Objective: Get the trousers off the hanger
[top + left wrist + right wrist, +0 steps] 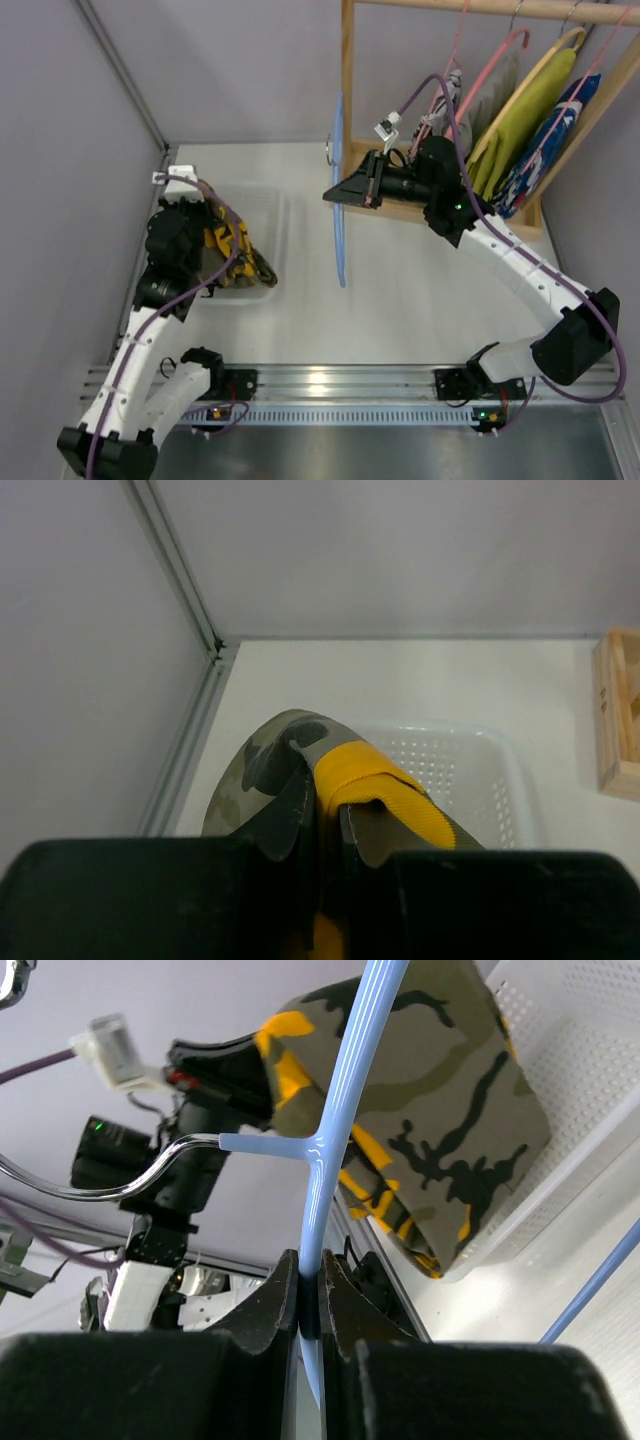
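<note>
The camouflage trousers [238, 255] with yellow patches hang bunched from my left gripper [212, 238] over the white basket [262, 205] at the left. In the left wrist view the left gripper [325, 810] is shut on a fold of the trousers [290, 745]. The light blue hanger [339, 230] is bare and stands edge-on at the table's middle, apart from the trousers. My right gripper [340, 193] holds it. In the right wrist view the right gripper [312, 1270] is shut on the hanger [340, 1090], with the trousers [450, 1110] behind it.
A wooden rack [347, 80] stands at the back right. It carries pink hangers [490, 65], a lime-green garment [525, 120] and a blue patterned one [545, 145]. A metal corner post [185, 580] runs along the walls at the left. The perforated basket [480, 770] lies below the left gripper.
</note>
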Tool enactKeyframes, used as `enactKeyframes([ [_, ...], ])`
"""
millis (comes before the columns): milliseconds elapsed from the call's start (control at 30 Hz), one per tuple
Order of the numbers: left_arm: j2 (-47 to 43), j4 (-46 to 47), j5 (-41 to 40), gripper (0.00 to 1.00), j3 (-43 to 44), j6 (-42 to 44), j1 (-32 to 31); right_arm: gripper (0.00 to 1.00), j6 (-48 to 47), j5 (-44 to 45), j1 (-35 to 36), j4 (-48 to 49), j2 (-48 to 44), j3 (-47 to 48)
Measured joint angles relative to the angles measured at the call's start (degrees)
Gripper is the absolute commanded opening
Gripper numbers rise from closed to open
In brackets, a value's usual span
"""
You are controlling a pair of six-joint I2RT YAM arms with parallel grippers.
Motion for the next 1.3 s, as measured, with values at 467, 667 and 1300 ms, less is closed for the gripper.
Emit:
enactKeyframes([
  [467,39.89,9.25,-0.61,0.24,9.4,-2.38,2.51,0.0,0.9,0.26,-0.39,-0.52,-0.2,0.7],
  [667,43.78,6.03,2.49,0.72,13.64,-7.91,5.95,0.0,1.18,0.42,-1.55,-1.7,-1.01,2.05],
  [1300,2.49,4.7,48.68,0.88,13.88,-26.84,4.15,0.0,6.14,8.52,-3.04,-4.46,-2.29,5.46],
])
